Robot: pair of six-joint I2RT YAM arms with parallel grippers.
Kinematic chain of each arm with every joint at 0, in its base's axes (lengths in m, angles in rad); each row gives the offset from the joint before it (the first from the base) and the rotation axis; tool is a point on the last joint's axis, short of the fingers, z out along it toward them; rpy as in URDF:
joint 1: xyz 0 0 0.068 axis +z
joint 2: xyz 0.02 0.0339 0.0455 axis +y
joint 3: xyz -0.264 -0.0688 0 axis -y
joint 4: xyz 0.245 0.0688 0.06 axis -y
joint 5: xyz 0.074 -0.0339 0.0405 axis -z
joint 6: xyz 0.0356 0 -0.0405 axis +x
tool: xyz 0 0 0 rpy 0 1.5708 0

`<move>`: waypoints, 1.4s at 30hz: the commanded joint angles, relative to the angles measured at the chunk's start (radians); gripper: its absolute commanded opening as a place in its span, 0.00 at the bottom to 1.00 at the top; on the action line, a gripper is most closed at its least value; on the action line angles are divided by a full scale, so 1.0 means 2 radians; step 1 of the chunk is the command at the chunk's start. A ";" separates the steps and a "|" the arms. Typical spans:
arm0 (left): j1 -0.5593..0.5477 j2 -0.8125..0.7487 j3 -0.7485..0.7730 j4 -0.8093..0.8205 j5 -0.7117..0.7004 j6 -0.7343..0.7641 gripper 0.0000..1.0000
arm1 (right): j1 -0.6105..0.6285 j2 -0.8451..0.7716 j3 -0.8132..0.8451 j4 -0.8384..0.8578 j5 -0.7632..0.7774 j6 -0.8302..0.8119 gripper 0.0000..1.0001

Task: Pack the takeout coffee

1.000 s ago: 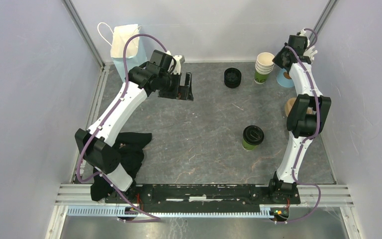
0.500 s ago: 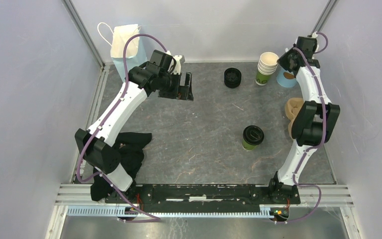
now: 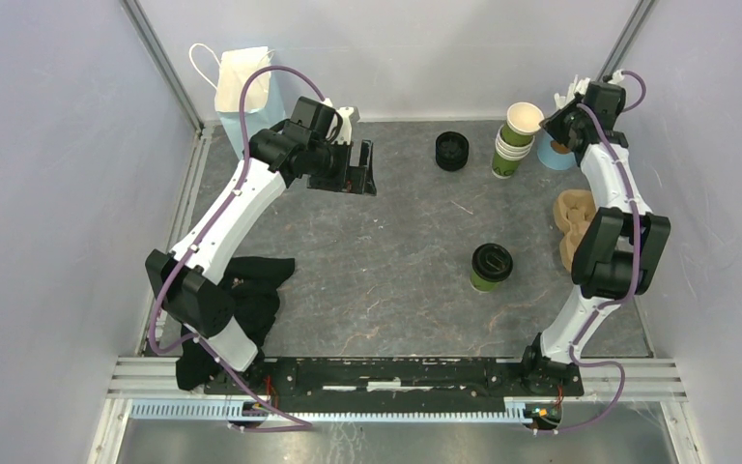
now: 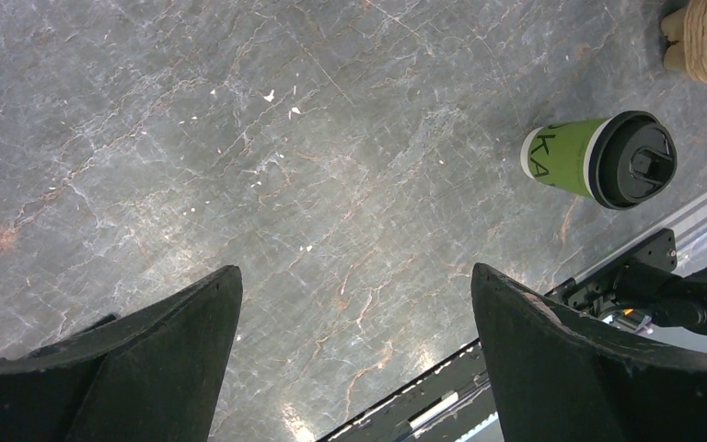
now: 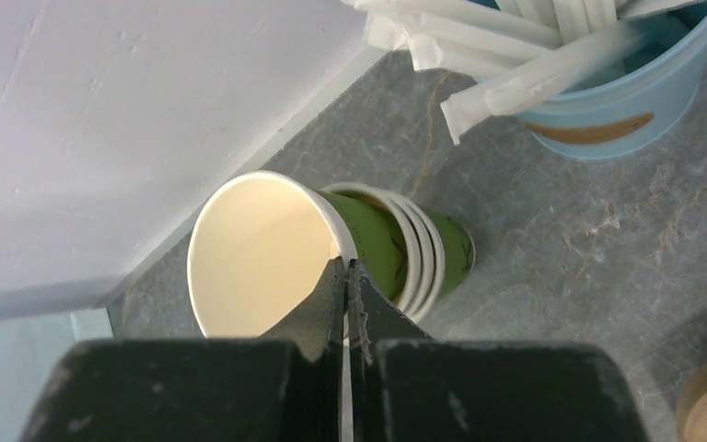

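One takeout coffee (image 3: 491,266), a green cup with a black lid, stands at mid-right of the table; the left wrist view shows the same cup (image 4: 608,158). My left gripper (image 3: 359,169) hangs open over the back left of the table, and its fingers (image 4: 354,276) hold nothing. My right gripper (image 3: 548,121) is at the back right, shut on the rim of a lidless green cup (image 3: 524,118). That cup (image 5: 267,249) is tilted and partly lifted out of the stack of lidless cups (image 5: 433,253). The right jaws (image 5: 345,267) pinch its wall, one finger inside.
A stack of black lids (image 3: 452,150) sits at the back centre. A blue tub of wrapped straws (image 5: 608,101) stands just right of the cup stack (image 3: 505,157). A white paper bag (image 3: 242,82) is at the back left, a brown cardboard holder (image 3: 572,213) by the right arm, black cloth (image 3: 256,290) near left.
My right gripper has risen and shifted right, pulling the top lidless cup up and tilting it off the stack. The left arm has not moved.
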 commanded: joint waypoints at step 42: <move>0.004 -0.059 -0.039 0.019 -0.087 -0.033 1.00 | 0.293 -0.252 -0.315 -0.117 -0.255 -0.379 0.00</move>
